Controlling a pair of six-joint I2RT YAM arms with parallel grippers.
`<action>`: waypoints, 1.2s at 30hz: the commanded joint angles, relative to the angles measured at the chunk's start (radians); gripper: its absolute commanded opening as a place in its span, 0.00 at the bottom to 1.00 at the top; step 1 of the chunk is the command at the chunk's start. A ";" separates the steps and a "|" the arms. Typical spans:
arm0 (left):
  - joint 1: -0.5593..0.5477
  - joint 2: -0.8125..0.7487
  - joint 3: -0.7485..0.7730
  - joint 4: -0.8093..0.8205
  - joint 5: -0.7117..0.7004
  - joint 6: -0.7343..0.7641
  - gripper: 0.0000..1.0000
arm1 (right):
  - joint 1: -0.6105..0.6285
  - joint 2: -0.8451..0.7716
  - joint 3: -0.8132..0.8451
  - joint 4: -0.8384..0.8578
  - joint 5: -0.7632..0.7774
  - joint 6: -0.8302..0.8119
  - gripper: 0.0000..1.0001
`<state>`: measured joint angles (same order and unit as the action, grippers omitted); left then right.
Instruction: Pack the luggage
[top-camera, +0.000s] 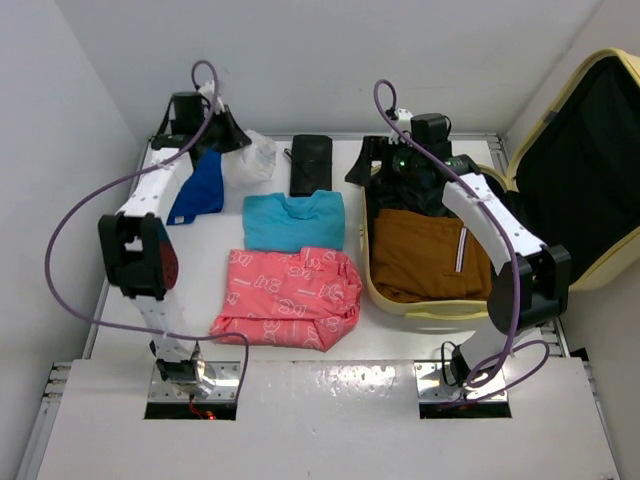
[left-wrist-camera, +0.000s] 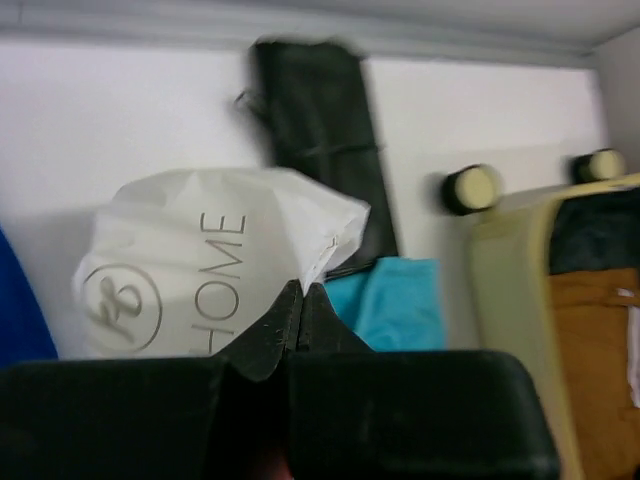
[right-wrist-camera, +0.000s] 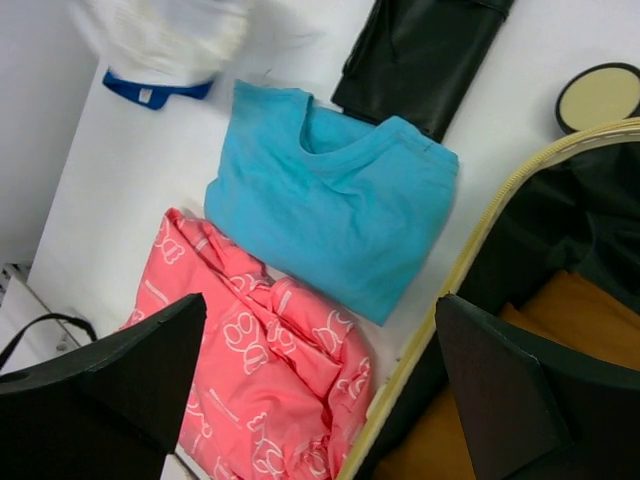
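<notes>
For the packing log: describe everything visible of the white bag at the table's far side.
The white bag is thin, translucent-looking plastic, puffed and crumpled, with grey print: a round logo and the word HOME. It hangs above the table near the far edge, between the blue garment and the black pouch, beyond the teal shirt. The shut left hand pinches its edge.

On the white table (top-camera: 205, 260), a folded pink garment (top-camera: 290, 297) with a white pattern lies nearest, its far edge touching a folded turquoise shirt (top-camera: 293, 220). Just beyond the shirt lies a flat black pouch (top-camera: 311, 163). Left of the pouch the left gripper holds up a crumpled white bag (top-camera: 250, 160) printed "HOME", and beside it lies a dark blue garment (top-camera: 200, 188).
</notes>
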<state>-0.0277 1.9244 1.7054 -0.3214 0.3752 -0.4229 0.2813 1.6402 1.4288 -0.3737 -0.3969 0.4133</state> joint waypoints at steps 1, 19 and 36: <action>-0.026 -0.194 0.007 0.124 0.157 0.015 0.00 | 0.016 -0.005 0.059 0.059 -0.039 0.030 0.96; -0.225 -0.410 -0.176 0.133 0.445 -0.119 0.00 | 0.110 -0.043 0.068 0.285 -0.237 -0.152 1.00; -0.282 -0.410 -0.167 0.160 0.495 -0.137 0.00 | 0.216 -0.114 -0.024 0.153 -0.033 -0.538 0.00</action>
<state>-0.2874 1.5536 1.5078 -0.2287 0.8268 -0.5442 0.4980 1.5726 1.4090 -0.2810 -0.4953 -0.0914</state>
